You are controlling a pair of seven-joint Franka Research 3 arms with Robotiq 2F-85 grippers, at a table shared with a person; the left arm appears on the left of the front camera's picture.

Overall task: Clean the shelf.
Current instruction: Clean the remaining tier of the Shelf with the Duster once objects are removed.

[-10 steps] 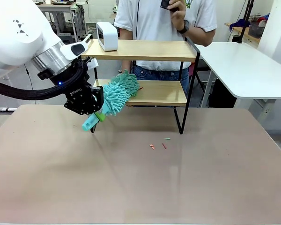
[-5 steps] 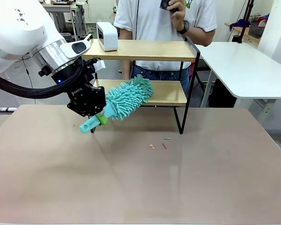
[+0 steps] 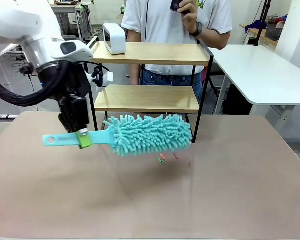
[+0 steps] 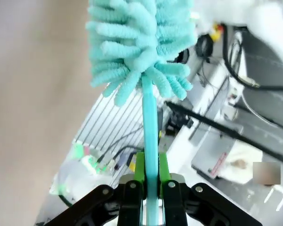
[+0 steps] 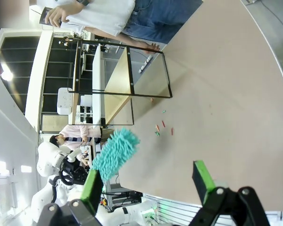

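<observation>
Jaws of left gripper (image 3: pixel 83 138) clamp the chenille duster (image 3: pixel 150 134) by its handle, so the head sweeps freely, level over scraps (image 3: pixel 162 158) before the shelf (image 3: pixel 147 98); right gripper (image 5: pixel 148 181) gapes, idle.

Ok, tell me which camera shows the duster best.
The front view. It shows the whole duster side-on, handle clamped in the left hand, fluffy end in front of the shelf. The left wrist view looks up the handle, so it is foreshortened. The right wrist view shows it small and far off.
</observation>
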